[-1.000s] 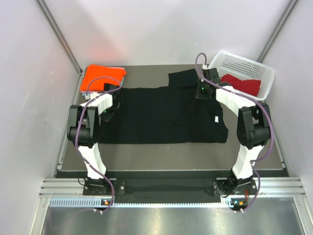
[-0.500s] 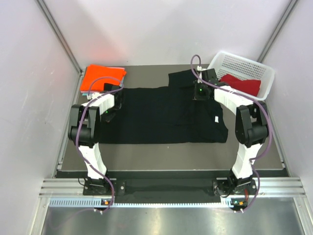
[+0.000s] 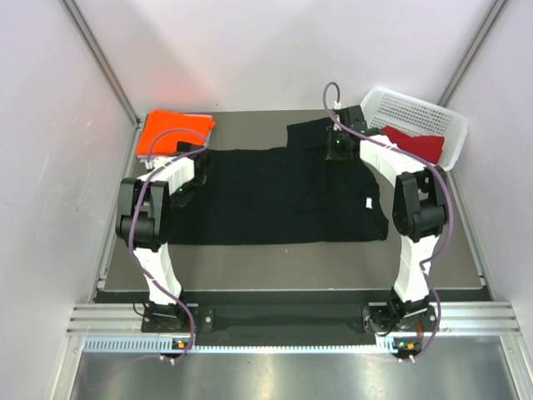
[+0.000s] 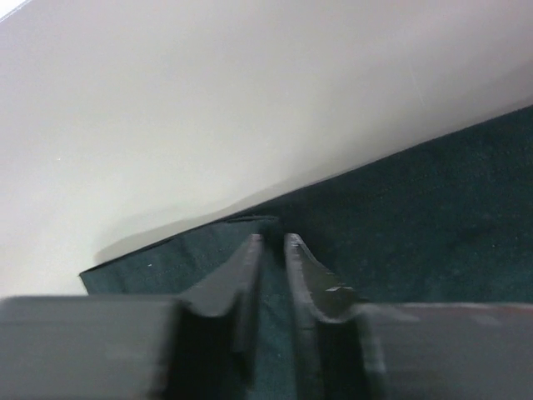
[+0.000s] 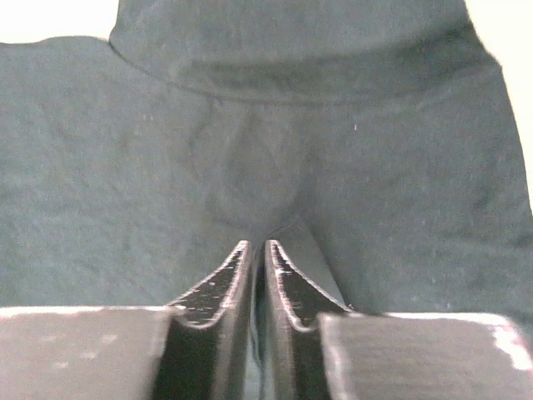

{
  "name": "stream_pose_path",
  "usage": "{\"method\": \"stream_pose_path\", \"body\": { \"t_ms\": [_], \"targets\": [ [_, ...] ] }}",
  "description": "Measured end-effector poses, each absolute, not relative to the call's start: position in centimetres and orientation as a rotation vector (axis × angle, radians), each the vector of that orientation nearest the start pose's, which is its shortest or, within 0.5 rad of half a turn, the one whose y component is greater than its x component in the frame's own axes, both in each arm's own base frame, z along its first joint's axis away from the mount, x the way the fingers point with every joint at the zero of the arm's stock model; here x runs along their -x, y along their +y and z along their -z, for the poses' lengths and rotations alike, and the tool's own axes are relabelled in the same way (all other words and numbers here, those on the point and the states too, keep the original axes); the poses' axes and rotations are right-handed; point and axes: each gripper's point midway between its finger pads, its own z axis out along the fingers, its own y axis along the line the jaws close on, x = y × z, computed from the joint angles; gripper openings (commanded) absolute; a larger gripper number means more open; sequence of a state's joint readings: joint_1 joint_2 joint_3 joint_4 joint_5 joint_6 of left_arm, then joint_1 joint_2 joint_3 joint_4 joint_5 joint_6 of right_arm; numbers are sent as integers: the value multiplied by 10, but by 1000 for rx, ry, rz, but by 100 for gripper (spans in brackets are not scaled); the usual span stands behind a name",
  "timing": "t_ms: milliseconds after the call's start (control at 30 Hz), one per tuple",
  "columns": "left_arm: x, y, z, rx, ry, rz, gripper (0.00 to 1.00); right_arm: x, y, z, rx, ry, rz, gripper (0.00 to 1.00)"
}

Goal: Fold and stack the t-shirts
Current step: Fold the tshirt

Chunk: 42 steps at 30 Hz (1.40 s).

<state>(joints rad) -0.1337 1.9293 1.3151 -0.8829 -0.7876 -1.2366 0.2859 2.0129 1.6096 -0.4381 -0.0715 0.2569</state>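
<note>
The black t-shirt [image 3: 283, 196] lies flat across the middle of the table [image 3: 275, 262]. It makes a long dark band from left to right, with one sleeve sticking out at the far side. I judge it is spread so wide because I need both ends under control before the next fold.

The left gripper [image 4: 273, 242] sits at the left edge of the shirt, its tips right at the hem. Its jaws stand almost together, with only a thin slit. I cannot tell if cloth is between them.

The right gripper [image 5: 258, 244] is at the far right part of the shirt, near the sleeve. The cloth puckers up toward its tips, and the slit there is also thin. I cannot tell if the cloth is really clamped or already let go.

The orange t-shirt [image 3: 173, 129] rests folded in the far left corner, so I judge the stack grows there. The dark red t-shirt [image 3: 416, 143] waits in the white mesh basket [image 3: 416, 104] at the far right.
</note>
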Motion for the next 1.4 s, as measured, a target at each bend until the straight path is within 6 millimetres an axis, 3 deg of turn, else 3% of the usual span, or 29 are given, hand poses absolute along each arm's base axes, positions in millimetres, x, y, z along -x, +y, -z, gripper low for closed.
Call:
{"method": "stream_pose_path", "body": {
  "t_ms": [100, 167, 300, 367, 500, 633, 733, 867, 1000, 1200, 1333, 1400],
  "targets": [
    [-360, 51, -47, 1342, 2088, -757, 41, -494, 168, -97, 54, 2438, -329, 20],
    [-360, 52, -52, 1342, 2076, -770, 45, -490, 166, -94, 36, 2460, -315, 28],
    [-363, 54, -60, 1338, 2063, -773, 46, -481, 154, -86, -33, 2513, -246, 37],
    [-367, 50, -64, 1320, 2087, -734, 42, -474, 151, -83, -64, 2540, -228, 39],
    [-387, 24, -88, 1180, 2154, -490, 41, -443, 148, -80, -159, 2592, -260, 46],
    [-391, -23, -113, 937, 2222, -125, 41, -403, 151, -68, -306, 2651, -352, 46],
    [-388, -43, -115, 836, 2247, 16, 41, -380, 153, -52, -423, 2682, -404, 46],
    [-381, -58, -97, 732, 2310, 115, 41, -359, 157, -32, -559, 2707, -454, 45],
    [-373, -63, -86, 680, 2357, 135, 41, -361, 164, -33, -640, 2666, -493, 42],
    [-377, -63, -88, 651, 2347, 139, 41, -360, 180, -35, -662, 2647, -513, 39],
    [-377, -62, -88, 649, 2346, 136, 41, -360, 180, -34, -683, 2638, -498, 38],
    [-377, -62, -88, 651, 2344, 130, 41, -360, 178, -34, -695, 2634, -483, 33]
  ]
}}
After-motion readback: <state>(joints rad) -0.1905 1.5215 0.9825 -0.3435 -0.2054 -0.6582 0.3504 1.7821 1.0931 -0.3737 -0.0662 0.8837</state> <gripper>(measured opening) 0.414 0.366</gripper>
